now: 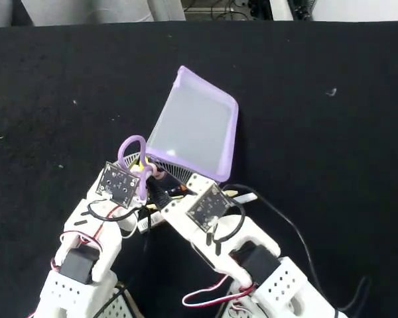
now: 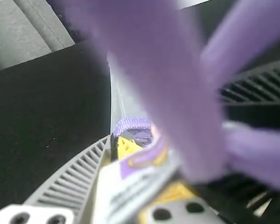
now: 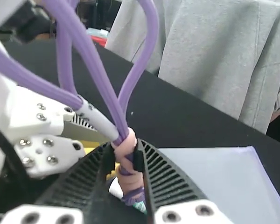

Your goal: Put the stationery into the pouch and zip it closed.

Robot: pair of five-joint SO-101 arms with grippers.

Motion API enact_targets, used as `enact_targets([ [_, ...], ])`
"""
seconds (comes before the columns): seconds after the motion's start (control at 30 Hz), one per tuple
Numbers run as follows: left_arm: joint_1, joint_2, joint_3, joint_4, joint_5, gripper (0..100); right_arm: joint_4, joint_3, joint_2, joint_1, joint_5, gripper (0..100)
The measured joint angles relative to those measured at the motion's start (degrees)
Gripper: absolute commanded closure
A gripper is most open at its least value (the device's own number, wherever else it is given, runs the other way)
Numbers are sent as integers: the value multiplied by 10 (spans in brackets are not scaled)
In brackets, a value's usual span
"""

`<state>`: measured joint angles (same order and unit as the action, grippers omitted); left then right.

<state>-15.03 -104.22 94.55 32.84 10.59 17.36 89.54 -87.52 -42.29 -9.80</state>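
Table (image 1: 331, 132) covered black, purple pouch (image 1: 196, 129), grey garment (image 3: 214, 60) behind

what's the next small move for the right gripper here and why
Probably pull the right gripper gently along the pouch edge. Its jaws are shut on the pinkish tab at the purple loop base, by the pouch's near corner, so that might run the zip.

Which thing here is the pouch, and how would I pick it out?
On the black table, look just beyond where the two white arms meet. The pouch lies there askew, a flat rounded rectangle with a pale grey face. Unlike the white arms, it has a lilac border, and a lilac cord loop curls up from its near corner, pinched by the right tool.
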Motion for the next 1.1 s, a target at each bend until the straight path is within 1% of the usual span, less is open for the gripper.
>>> enact_targets([
  [0.1, -4, 0, 0, 0, 0, 968, 44, -23, 0, 0, 0, 987],
  [0.13, -4, 0, 0, -5, 0, 953, 55, -28, 0, 0, -1, 987],
  [0.17, -4, 0, 0, -10, 0, 923, 62, -32, 0, 0, 0, 987],
  [0.27, -1, 1, 10, -21, -2, 792, 74, -35, 0, 0, 0, 987],
  [0.3, -1, 1, 11, -26, -2, 759, 76, -36, -4, 0, 0, 987],
  [0.33, 0, 1, 11, -31, -2, 750, 77, -37, -5, 0, -1, 987],
  [0.47, 1, 1, 14, -34, -1, 780, 77, -37, -7, 1, -1, 987],
  [0.63, 1, 1, 15, -37, -1, 779, 77, -37, -7, 1, -1, 987],
  [0.9, 0, 2, 15, -57, -1, 779, 133, -74, -8, 1, -1, 987],
  [1.1, 0, 2, 15, -59, -1, 779, 139, -77, -8, 1, -1, 987],
])
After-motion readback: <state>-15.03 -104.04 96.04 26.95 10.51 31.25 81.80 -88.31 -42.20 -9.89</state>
